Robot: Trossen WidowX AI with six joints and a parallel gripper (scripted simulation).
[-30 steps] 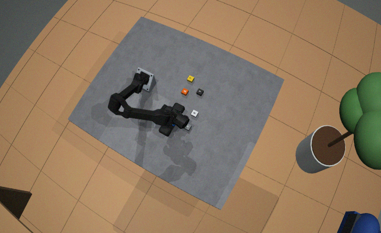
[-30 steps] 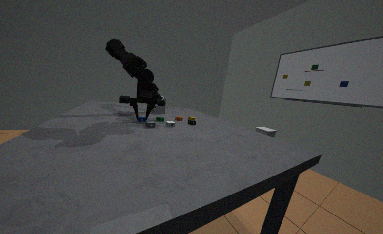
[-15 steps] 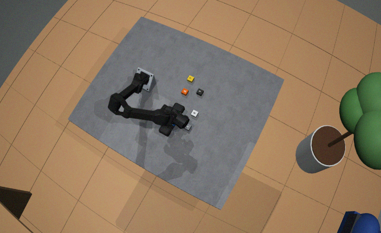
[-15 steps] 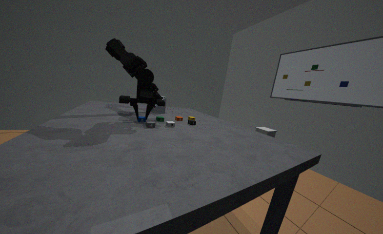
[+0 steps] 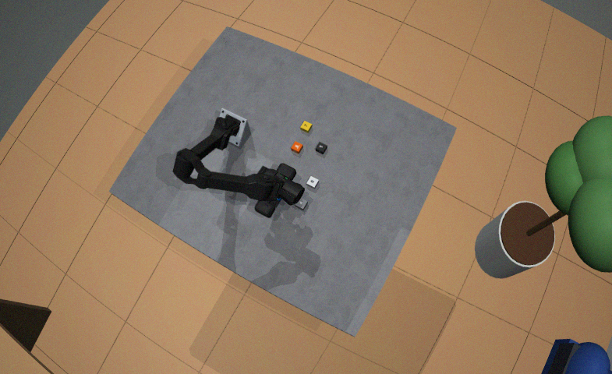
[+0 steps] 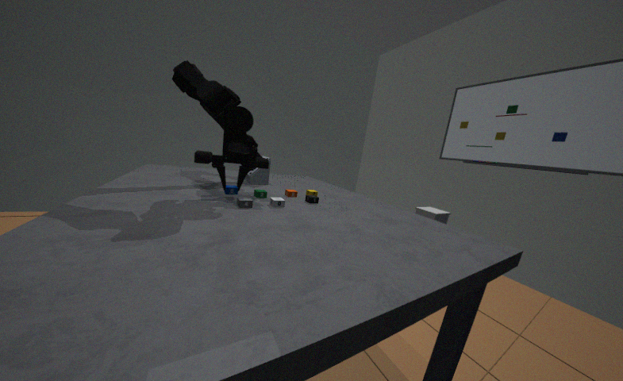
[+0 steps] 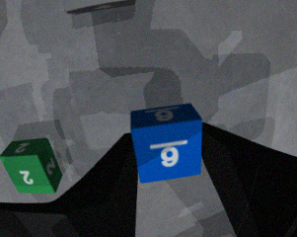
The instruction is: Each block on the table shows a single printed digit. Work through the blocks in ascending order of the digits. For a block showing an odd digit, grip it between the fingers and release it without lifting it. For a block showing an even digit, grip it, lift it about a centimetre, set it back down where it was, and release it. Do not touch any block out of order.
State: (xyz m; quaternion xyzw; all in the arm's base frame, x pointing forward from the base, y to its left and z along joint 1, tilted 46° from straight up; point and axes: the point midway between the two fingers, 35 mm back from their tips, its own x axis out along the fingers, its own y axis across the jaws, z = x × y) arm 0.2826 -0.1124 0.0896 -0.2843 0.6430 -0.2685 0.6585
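From left to right in my wrist view, a green block (image 5: 285, 178) (image 6: 260, 193) (image 7: 27, 170) showing 2 sits beyond my left finger, well apart from my grip. Between my fingers (image 6: 223, 181), pointed down and clamped on its sides, the blue block (image 5: 279, 199) (image 6: 231, 190) (image 7: 169, 153) hangs just above the table (image 5: 346, 111) (image 6: 239, 264) (image 7: 281, 118), its barred digit 6 or 9, I can't tell. Bare tabletop borders my right finger.
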